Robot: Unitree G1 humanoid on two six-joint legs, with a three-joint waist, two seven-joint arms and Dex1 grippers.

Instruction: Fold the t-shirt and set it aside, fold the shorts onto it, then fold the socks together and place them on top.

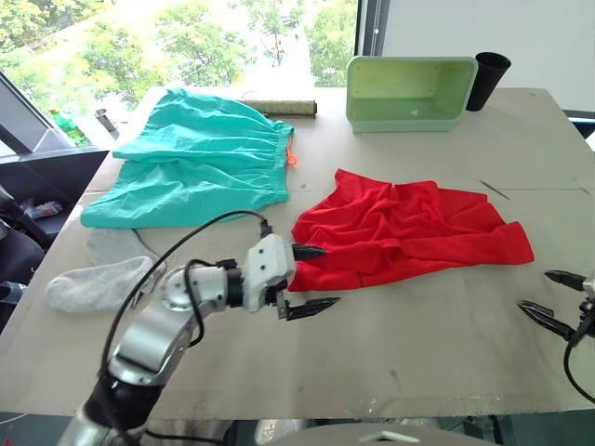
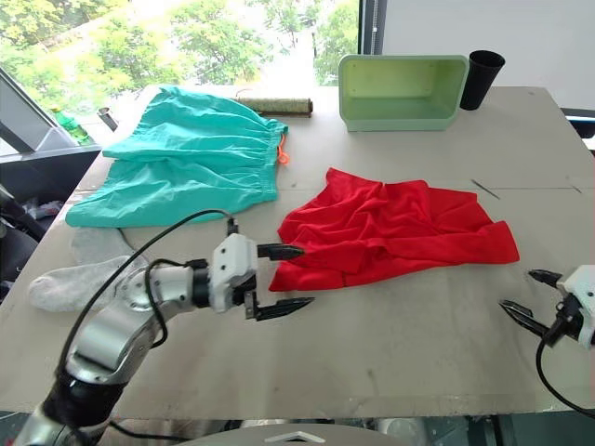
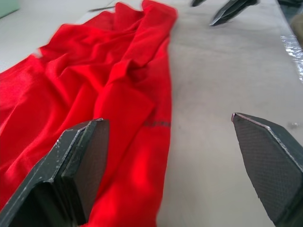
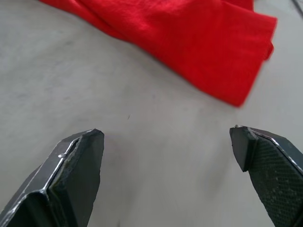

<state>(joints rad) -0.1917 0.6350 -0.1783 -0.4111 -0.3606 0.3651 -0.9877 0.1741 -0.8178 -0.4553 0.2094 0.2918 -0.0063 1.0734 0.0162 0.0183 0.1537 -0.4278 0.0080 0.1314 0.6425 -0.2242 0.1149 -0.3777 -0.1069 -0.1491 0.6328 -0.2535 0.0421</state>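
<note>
The red t-shirt (image 1: 400,230) lies crumpled across the middle of the table. My left gripper (image 1: 310,279) is open at the shirt's near left corner, one finger over the fabric edge and the other over bare table. Low at the table's right edge my right gripper (image 1: 555,299) is open, short of the shirt's right end (image 4: 227,52). The teal shorts (image 1: 200,153) lie spread at the back left, orange drawstring showing. Two grey socks (image 1: 98,279) rest at the left, near the front of the shorts.
A pale green bin (image 1: 409,91) stands upright at the back, a black cup (image 1: 487,78) beside it. A brown roll (image 1: 279,107) lies behind the shorts. The table (image 1: 418,344) is grey.
</note>
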